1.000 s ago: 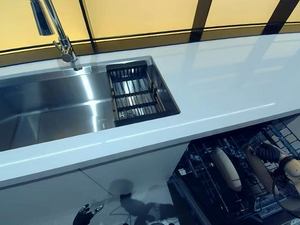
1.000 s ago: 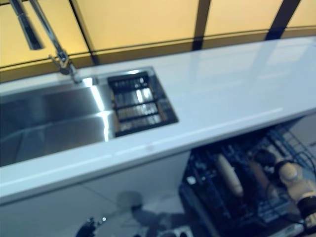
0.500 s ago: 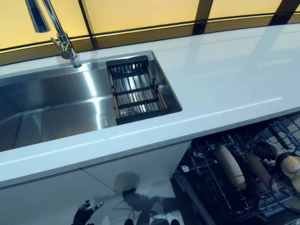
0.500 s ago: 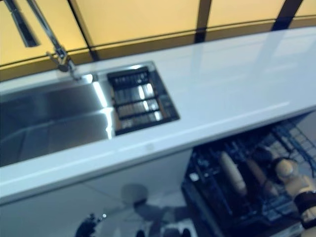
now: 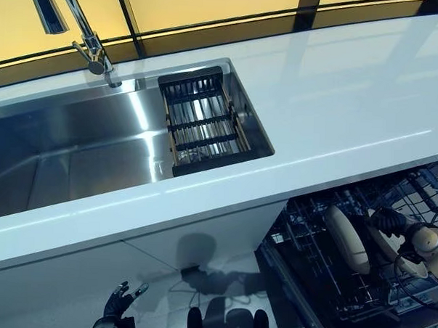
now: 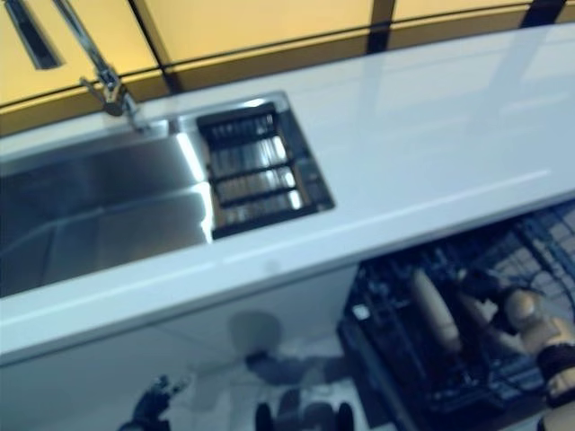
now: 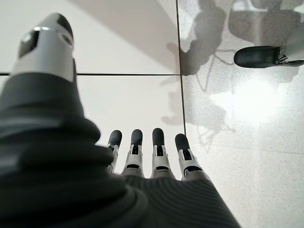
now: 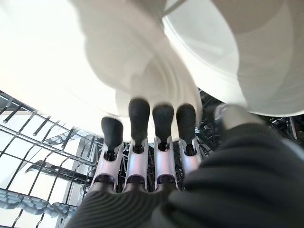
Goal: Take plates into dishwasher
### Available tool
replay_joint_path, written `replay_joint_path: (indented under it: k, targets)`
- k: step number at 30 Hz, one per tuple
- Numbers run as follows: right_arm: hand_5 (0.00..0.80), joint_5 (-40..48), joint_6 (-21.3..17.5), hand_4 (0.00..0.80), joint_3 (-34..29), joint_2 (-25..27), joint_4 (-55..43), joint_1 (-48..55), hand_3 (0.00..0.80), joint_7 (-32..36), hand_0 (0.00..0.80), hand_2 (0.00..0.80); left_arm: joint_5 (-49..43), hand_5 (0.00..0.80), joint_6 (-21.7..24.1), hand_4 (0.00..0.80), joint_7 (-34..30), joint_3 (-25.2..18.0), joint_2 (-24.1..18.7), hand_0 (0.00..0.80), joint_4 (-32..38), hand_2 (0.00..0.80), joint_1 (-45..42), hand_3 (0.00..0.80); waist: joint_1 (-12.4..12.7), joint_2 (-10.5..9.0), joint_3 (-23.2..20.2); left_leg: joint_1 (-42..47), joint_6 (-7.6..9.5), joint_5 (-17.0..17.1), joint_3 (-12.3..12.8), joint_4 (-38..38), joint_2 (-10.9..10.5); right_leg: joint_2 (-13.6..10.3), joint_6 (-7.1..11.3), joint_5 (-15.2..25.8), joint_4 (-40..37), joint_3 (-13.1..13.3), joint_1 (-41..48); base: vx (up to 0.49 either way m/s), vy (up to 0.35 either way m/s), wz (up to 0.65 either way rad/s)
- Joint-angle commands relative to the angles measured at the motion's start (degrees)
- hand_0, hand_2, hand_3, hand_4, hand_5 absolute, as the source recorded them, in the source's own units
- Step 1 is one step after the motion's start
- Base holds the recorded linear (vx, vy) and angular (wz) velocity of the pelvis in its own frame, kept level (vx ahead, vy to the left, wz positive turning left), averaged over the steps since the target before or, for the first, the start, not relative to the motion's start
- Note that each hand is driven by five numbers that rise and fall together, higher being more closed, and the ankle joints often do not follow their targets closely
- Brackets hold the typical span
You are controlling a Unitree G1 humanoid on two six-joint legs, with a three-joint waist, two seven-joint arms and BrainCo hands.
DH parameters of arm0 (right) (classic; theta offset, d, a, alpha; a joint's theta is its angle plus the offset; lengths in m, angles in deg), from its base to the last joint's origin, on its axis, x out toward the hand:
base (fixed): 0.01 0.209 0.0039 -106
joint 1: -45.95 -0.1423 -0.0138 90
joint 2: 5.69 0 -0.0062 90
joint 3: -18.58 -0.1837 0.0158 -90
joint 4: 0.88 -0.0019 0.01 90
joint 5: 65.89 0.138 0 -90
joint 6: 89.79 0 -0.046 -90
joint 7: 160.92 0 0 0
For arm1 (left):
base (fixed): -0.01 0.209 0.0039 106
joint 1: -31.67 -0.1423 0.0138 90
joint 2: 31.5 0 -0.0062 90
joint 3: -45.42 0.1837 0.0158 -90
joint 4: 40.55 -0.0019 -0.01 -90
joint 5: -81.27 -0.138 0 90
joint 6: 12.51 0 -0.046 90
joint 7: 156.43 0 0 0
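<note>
Reaching into the dishwasher rack (image 5: 323, 285), the right hand (image 5: 391, 222) pinched a cream plate (image 5: 401, 248) upright for slotting beside another plate (image 5: 348, 239); the left hand (image 7: 152, 156) hung relaxed, empty.

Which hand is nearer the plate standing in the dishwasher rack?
Right. The right hand is down in the dishwasher rack, beside the plate. The left hand hangs open over the floor, far off.

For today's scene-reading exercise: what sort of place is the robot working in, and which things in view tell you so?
Most likely a home-style kitchen. A steel sink with a tall tap is set into a white counter, and below it an open dishwasher rack stands with plates in it.
</note>
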Motion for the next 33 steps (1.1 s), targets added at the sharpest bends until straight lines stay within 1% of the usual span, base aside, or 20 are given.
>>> replay_joint_path:
  k: [1, 4, 9, 15, 21, 22, 26, 29, 33]
  targets:
    - [0.0, 0.3, 1.7, 0.0, 2.4, 3.1, 0.2, -4.5, 0.0, -0.8, 0.0, 0.0, 1.1, 0.0, 2.1, 0.0, -0.2, -0.4, -2.3, 0.0, 0.1, 0.0, 1.7, 0.0, 0.5, -4.21, -2.1, 1.4, 1.36, -3.4, -1.9, -0.2, -3.0, -0.5, 2.06, 3.9, -0.1, 2.2, -3.2, 0.031, 0.006, 0.01]
    - [0.0, -0.1, 1.1, 0.0, 1.0, 3.8, -0.2, -3.0, 0.0, -1.4, 0.0, 0.0, 0.9, 0.0, 2.0, 0.0, -0.2, -0.4, -2.3, 0.0, 0.1, 0.0, 1.6, 0.0, 0.2, -4.64, -2.5, 1.9, 1.47, -3.6, -1.7, -0.2, -3.0, -0.4, 2.05, 3.9, 0.0, 2.3, -2.9, 0.044, 0.013, 0.01]
    - [0.0, -0.3, 1.5, 0.0, -0.2, 5.0, -2.5, -2.1, 0.0, -1.4, 0.0, 0.0, 0.4, 0.0, 1.8, 0.0, 0.1, -0.4, -2.1, 0.0, -0.2, 0.0, 1.5, 0.0, -0.3, -5.26, -3.2, 2.3, 1.47, -3.8, -0.9, -0.2, -2.8, -0.3, 2.1, 3.9, -0.1, 2.5, -2.5, 0.041, 0.02, 0.0]
    - [0.0, -0.1, 2.2, 0.0, -1.9, 6.4, -4.3, -0.8, 0.0, -1.3, 0.0, 0.0, 0.1, 0.0, 1.2, 0.0, 0.1, -0.8, -2.0, 0.0, -0.1, 0.0, 0.9, 0.0, -0.6, -5.85, -3.8, 2.8, 1.53, -4.1, -0.6, -0.2, -2.7, -0.1, 2.17, 3.8, -0.1, 2.9, -2.1, 0.034, 0.026, 0.0]
    - [0.0, 0.2, 2.7, 0.0, -3.6, 8.5, -5.7, 0.7, 0.0, -0.9, 0.0, 0.0, -0.5, 0.0, 1.0, 0.0, -0.1, -1.1, -1.6, 0.0, -0.3, 0.0, 0.0, 0.0, -1.0, -6.93, -5.3, 3.5, 1.5, -4.4, -0.2, -0.2, -2.5, 0.1, 2.25, 3.6, -0.1, 3.3, -1.4, 0.052, 0.028, 0.0]
    - [0.0, -0.1, 2.7, 0.0, -4.3, 8.9, -6.1, 1.7, 0.0, -0.6, 0.0, 0.0, -0.9, 0.0, 1.0, 0.0, -0.1, -1.3, -1.5, 0.0, -0.6, 0.0, -0.3, 0.0, -1.2, -7.47, -5.9, 3.8, 1.5, -4.4, 0.1, -0.2, -2.3, 0.2, 2.31, 3.6, -0.1, 3.4, -1.1, 0.06, 0.014, -0.02]
    - [0.0, -1.1, 2.4, 0.0, -4.9, 8.8, -6.4, 3.4, 0.0, 0.2, 0.0, 0.0, -1.2, 0.0, 0.8, 0.0, 0.2, -1.3, -1.3, 0.0, -1.1, 0.0, -0.1, 0.0, -1.3, -8.2, -6.8, 4.2, 1.56, -4.7, 0.6, -0.2, -2.1, 0.2, 2.48, 3.5, -0.1, 3.6, -0.8, 0.052, 0.004, -0.05]
    - [0.0, -3.6, 2.5, 0.0, -4.6, 7.9, -6.8, 4.4, 0.0, 0.3, 0.0, 0.0, -1.8, 0.0, 0.5, 0.0, 0.2, -1.5, -1.2, 0.0, -1.3, 0.0, 0.0, 0.0, -1.3, -8.57, -7.2, 4.6, 1.59, -4.9, 0.9, -0.2, -1.9, 0.2, 2.56, 3.5, -0.1, 3.6, -0.4, 0.041, -0.012, -0.04]
    - [0.0, -8.1, 3.2, 0.0, -2.7, 4.9, -9.3, 5.5, 0.0, 0.4, 0.0, 0.0, -1.6, 0.0, 0.4, 0.0, 0.4, -1.5, -1.0, 0.0, -1.5, 0.0, 0.2, 0.0, -1.3, -8.38, -6.9, 4.9, 1.64, -4.9, 0.8, -0.2, -1.8, 0.2, 2.54, 3.5, -0.1, 3.8, -0.1, 0.003, 0.003, -0.01]
